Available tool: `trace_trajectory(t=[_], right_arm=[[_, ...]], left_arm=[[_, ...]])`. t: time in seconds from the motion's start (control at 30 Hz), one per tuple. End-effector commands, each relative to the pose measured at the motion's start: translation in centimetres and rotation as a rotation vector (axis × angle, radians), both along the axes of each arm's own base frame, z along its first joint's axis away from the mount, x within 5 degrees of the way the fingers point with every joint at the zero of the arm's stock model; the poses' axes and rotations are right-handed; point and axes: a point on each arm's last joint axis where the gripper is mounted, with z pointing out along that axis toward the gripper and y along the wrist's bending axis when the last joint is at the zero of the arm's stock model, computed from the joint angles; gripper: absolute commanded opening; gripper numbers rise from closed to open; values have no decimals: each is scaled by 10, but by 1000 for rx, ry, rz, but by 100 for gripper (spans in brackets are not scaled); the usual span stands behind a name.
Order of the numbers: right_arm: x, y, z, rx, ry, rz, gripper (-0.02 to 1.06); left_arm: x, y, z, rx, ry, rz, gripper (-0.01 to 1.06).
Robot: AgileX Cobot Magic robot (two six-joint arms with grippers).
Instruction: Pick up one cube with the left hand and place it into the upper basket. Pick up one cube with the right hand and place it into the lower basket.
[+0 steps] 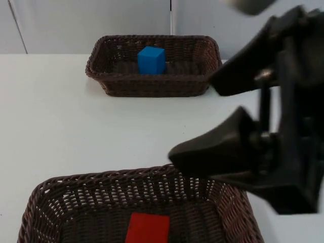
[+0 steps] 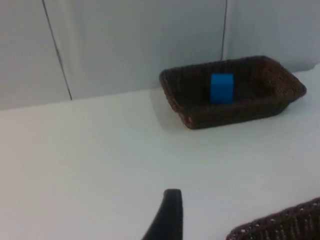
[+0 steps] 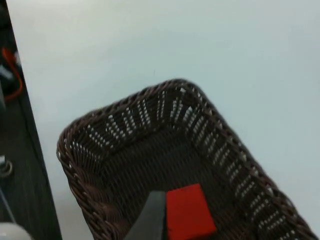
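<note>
Both cubes already lie where the task wants them: the blue cube (image 1: pixel 151 60) sits inside the upper basket (image 1: pixel 202 81) near the grey partition wall (image 1: pixel 91 20), and the red cube (image 1: pixel 147 229) rests on the floor of the lower basket (image 1: pixel 45 202), so what remains is a clean withdrawal. The right tool (image 1: pixel 195 119) hangs above the far right corner of the lower basket with its two fingers spread wide and nothing between them; one of the fingertips (image 3: pixel 150 220) stands just beside the red cube in the right wrist view. The risk I see is here: if that arm pulls back low or sideways, a finger could catch the woven rim and drag or tip the lower basket, or nudge the red cube. A straight lift should avoid that. The left tool (image 2: pixel 167 217) waits over the bare white bench (image 1: pixel 50 126), well apart from both baskets; I cannot tell how far it is open.
</note>
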Motion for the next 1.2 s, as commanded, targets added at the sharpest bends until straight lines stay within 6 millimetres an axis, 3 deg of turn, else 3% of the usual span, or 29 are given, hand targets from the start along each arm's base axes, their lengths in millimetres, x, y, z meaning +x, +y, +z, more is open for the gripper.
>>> trace_trajectory(t=[0.0, 0.43, 0.67, 0.73, 0.87, 1.17], right_arm=[[-4, -8, 6, 45, -29, -1, 83], [-42, -80, 44, 205, -148, -12, 83], [-56, -121, 52, 245, -171, -124, 83], [-57, -125, 53, 250, -171, -137, 83], [-64, -154, 58, 285, -191, -238, 83], [-78, -187, 60, 331, -204, -285, 83]], left_arm=[[-3, -1, 0, -16, 12, -13, 78], [-9, -5, -5, 10, 83, -86, 78], [-16, -3, -12, 62, 122, -103, 78], [-15, -4, -12, 62, 123, -103, 78], [-15, -4, -16, 65, 143, -106, 78], [-14, -5, -22, 72, 175, -109, 78]])
